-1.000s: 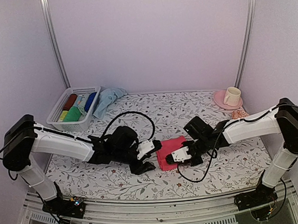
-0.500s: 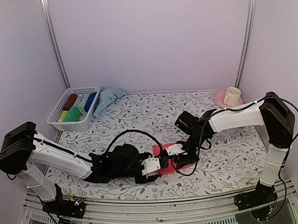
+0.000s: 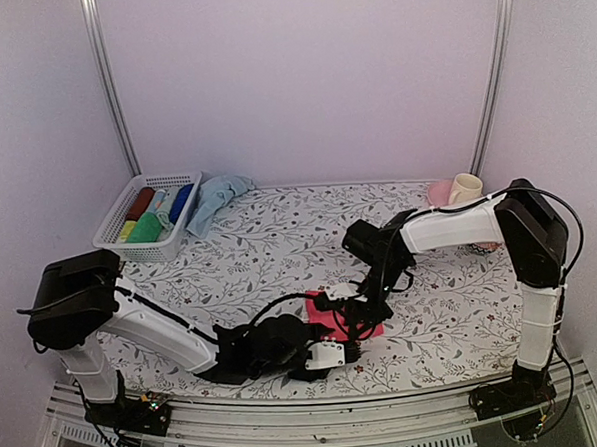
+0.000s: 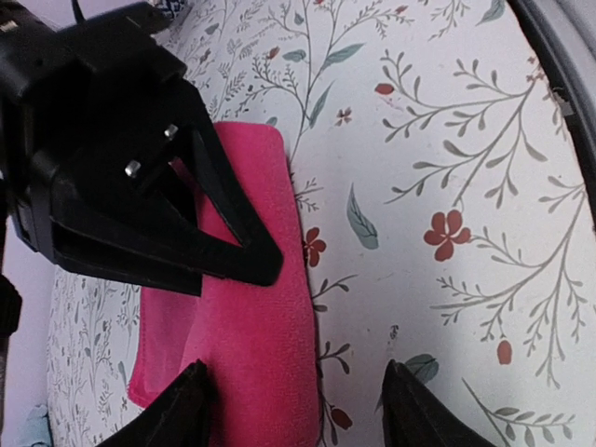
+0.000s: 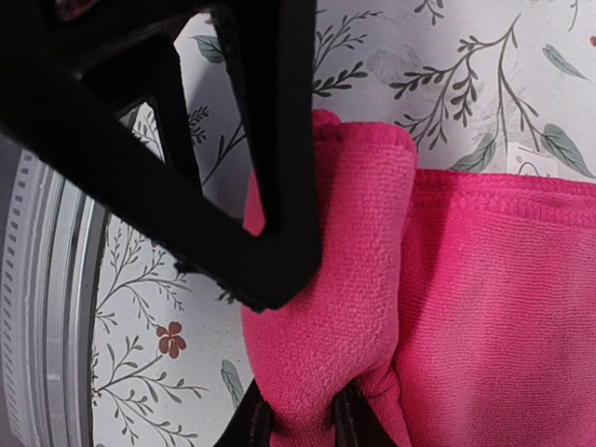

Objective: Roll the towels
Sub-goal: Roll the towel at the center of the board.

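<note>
The bright pink towel (image 3: 372, 327) lies near the table's front edge, partly under both grippers. My right gripper (image 5: 303, 424) is shut on a rolled fold of the pink towel (image 5: 335, 279) along its edge; from above my right gripper (image 3: 348, 306) reaches in from behind. My left gripper (image 4: 298, 414) is open and straddles the pink towel's (image 4: 251, 317) long edge, one fingertip (image 4: 191, 410) over the cloth and the other over bare table. From above the left gripper (image 3: 335, 350) sits at the towel's near side. The pale blue towel (image 3: 215, 200) lies crumpled at the back left.
A white basket (image 3: 114, 233) holding several coloured rolls stands at the back left beside the blue towel. A cream cup (image 3: 465, 189) on a pink plate (image 3: 439, 192) is at the back right. The metal front rail (image 3: 308, 403) runs just below the grippers.
The left gripper has swung right and toward the front edge, to the pink towel's near side. The right arm has drawn in from the right and now reaches the towel from behind.
</note>
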